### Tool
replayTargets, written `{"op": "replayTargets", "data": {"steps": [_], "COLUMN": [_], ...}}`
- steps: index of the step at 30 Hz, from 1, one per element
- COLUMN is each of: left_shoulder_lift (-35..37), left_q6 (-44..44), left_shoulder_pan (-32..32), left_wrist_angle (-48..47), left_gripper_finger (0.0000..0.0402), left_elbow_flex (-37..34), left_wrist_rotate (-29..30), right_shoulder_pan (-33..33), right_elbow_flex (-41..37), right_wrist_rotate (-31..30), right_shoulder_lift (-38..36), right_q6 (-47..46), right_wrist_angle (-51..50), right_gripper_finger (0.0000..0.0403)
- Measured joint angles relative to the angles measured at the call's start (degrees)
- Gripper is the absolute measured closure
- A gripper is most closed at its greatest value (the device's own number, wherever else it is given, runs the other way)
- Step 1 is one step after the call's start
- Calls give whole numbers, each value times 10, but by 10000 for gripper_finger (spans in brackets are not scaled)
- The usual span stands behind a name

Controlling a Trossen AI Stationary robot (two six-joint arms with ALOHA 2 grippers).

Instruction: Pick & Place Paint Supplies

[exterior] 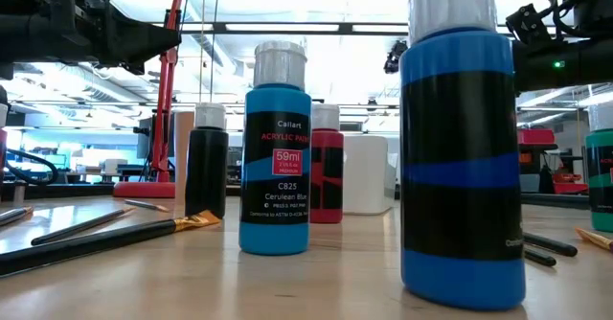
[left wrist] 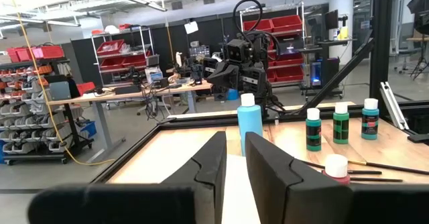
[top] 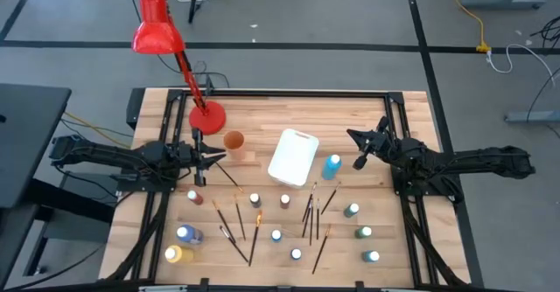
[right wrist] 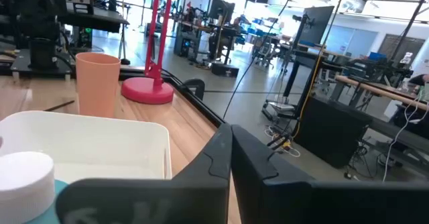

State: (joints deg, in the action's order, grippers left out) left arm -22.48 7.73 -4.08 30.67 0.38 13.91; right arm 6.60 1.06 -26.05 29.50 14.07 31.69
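Several white-capped paint bottles stand upright on the wooden table [top: 411,108]: a light blue one [top: 332,166] beside the white container [top: 293,156], green ones [top: 363,232] at the near right, blue [top: 186,234] and yellow [top: 175,254] at the near left, and red-brown ones [top: 285,201]. Thin brushes [top: 236,226] lie flat among them. My left gripper [top: 213,158] hovers left of the orange cup [top: 234,141], open by a narrow gap [left wrist: 234,177], empty. My right gripper [top: 359,149] hovers just right of the container, shut [right wrist: 231,150], empty.
A red desk lamp [top: 157,30] stands on its base [top: 207,117] at the far left, close to my left gripper. The orange cup and white container sit between the two grippers. The low view shows bottles [exterior: 277,167] and brushes [exterior: 105,226] crowding the near half.
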Motion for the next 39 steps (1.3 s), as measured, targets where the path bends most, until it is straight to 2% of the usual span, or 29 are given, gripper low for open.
{"op": "replayTargets", "data": {"steps": [39], "left_shoulder_lift": [0], "left_q6": [-2], "left_shoulder_pan": [0], "left_wrist_angle": [15], "left_gripper_finger": [338], "left_elbow_flex": [6], "left_wrist_rotate": [-6], "right_shoulder_pan": [0], "right_elbow_flex": [0], "right_wrist_rotate": [0], "right_shoulder_lift": [0], "right_q6": [0], "right_wrist_angle": [2], "right_gripper_finger": [396]}}
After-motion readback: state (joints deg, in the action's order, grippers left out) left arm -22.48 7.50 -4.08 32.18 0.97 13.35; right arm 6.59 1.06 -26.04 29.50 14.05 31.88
